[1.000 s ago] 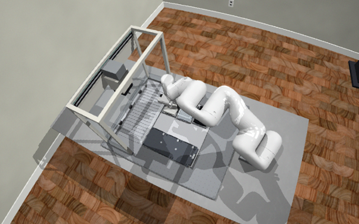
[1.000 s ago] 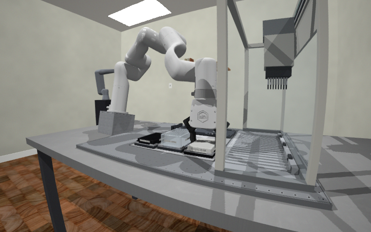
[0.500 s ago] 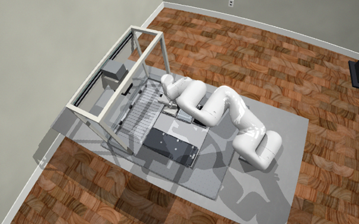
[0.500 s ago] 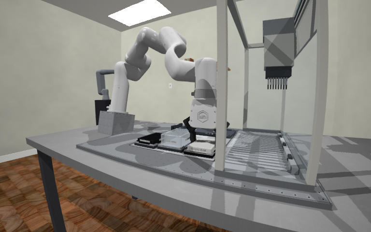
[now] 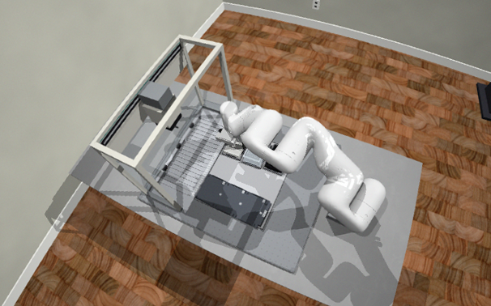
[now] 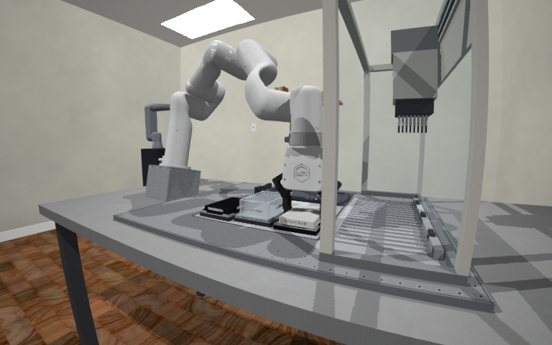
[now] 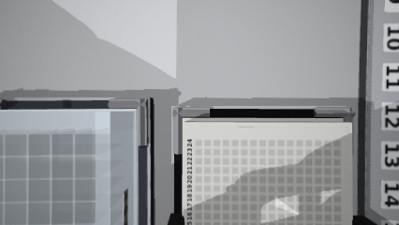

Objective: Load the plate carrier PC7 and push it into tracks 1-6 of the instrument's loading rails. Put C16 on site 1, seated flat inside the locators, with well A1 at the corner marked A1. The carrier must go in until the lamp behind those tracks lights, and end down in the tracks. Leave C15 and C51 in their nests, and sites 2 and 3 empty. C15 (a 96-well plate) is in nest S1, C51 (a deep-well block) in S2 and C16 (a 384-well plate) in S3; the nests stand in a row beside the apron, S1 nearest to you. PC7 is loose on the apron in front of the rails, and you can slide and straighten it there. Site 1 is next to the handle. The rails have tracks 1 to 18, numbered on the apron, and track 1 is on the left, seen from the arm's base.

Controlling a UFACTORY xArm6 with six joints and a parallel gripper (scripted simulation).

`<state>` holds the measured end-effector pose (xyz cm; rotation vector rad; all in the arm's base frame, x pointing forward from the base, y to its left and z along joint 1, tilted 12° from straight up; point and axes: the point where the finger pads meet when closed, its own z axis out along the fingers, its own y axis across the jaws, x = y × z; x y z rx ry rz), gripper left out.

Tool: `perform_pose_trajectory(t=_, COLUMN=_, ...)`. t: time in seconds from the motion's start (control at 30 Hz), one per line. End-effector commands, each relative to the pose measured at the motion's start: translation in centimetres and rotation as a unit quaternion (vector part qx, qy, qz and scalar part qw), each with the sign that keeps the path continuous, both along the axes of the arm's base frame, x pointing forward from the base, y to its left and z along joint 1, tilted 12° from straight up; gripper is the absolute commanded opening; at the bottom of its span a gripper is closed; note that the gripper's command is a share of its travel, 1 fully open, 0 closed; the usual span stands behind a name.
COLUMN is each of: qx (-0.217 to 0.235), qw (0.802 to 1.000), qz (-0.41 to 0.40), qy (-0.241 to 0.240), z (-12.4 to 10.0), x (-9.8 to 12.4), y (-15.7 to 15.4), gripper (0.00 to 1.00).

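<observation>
C16 (image 7: pixel 267 173) | cream 384-well grid, shadow-crossed | clamped by end effector (image 6: pixel 302 199)

Cream C16 (image 7: pixel 267 169) with fine grey grid, translucent pale-blue C51 (image 7: pixel 66 164), black C15 (image 6: pixel 221 205), dark-grey PC7 (image 5: pixel 232 200), white arm (image 5: pixel 300 141)

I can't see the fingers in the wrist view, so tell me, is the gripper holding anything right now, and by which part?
Yes: the gripper is shut on C16, the 384-well plate, which sits in its nest. It appears to hold the plate across its sides; the contact points are hidden.
</observation>
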<state>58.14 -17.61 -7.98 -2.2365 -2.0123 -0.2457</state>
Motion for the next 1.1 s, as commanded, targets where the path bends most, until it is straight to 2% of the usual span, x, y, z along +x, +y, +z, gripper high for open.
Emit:
perform_pose_trajectory(t=0.0, qx=-0.001, qw=1.0, qz=0.0, qy=-0.003, z=0.5, x=0.2, y=-0.2, gripper=0.0)
perform_pose_trajectory(t=1.07, qx=-0.001, qw=1.0, qz=0.0, qy=-0.003, z=2.2, x=0.1, y=-0.5, gripper=0.0)
